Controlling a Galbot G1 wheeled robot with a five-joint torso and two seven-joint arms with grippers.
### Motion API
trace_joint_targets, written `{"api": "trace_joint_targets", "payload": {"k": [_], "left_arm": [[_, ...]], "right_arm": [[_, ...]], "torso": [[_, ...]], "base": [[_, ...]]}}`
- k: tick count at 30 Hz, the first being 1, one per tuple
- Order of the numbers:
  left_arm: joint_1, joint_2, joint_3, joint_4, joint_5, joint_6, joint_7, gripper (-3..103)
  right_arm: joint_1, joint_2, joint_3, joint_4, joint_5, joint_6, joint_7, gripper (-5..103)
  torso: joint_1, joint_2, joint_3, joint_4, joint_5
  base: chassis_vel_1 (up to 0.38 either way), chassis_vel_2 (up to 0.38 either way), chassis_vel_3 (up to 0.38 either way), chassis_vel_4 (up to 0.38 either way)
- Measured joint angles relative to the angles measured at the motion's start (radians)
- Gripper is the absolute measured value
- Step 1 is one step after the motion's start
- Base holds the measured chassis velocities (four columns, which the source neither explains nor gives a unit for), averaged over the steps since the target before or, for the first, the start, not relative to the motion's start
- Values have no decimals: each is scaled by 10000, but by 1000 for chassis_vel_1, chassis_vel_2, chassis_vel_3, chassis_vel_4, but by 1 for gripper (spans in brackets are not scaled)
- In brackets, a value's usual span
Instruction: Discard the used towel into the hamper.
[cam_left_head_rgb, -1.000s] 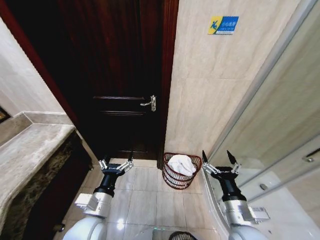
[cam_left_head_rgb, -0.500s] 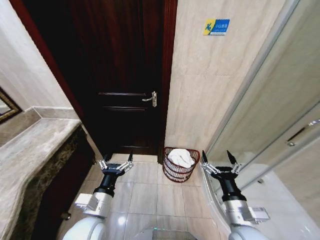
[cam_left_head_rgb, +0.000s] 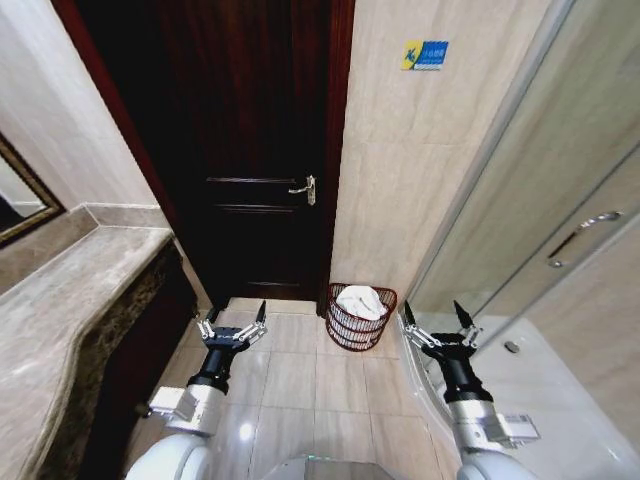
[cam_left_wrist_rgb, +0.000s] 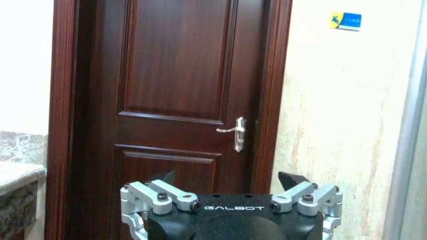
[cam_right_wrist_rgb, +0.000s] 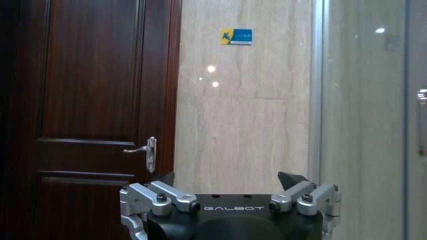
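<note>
Tiled bathroom floor now stretches wider as the view pulls back: white towel (cam_left_head_rgb: 361, 301) sits inside hamper (cam_left_head_rgb: 352, 332), task apparently done; left gripper (cam_left_head_rgb: 232, 322) and right gripper (cam_left_head_rgb: 437, 318) hang spread, empty.

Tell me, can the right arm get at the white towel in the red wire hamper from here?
Probably not yet. The red wire hamper with the white towel stands by the wall, ahead of the open right gripper; bare floor tiles lie between, nothing blocks it.
</note>
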Motion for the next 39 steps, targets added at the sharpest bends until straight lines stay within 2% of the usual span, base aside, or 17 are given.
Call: {"api": "trace_joint_targets", "payload": {"k": [10,13,15,32,34,39], "left_arm": [[0,0,0,0,0,0,0,100],[0,1,-1,0,0,0,0,100],[0,-1,-1,0,0,0,0,100],[0,0,-1,0,0,0,0,100],[0,-1,-1,0,0,0,0,100],[0,0,-1,0,0,0,0,100]], "right_arm": [[0,0,0,0,0,0,0,100],[-1,0,0,0,0,0,0,100],[0,0,0,0,0,0,0,100],[0,0,-1,0,0,0,0,100],[0,0,0,0,0,0,0,100],[0,0,-1,0,0,0,0,100]], "torso": [[-4,1,-2,-1,2],[-5,1,-2,1,-9],[-4,2,-1,3,2],[-1,-1,0,3,-6],[-2,0,-1,3,4],[-4,1,-2,3,-5]], "base": [[214,-218,-218,210],[205,-202,-232,217],[229,-188,-206,218],[210,-214,-210,216],[256,-230,-242,243],[243,-289,-265,291]]}}
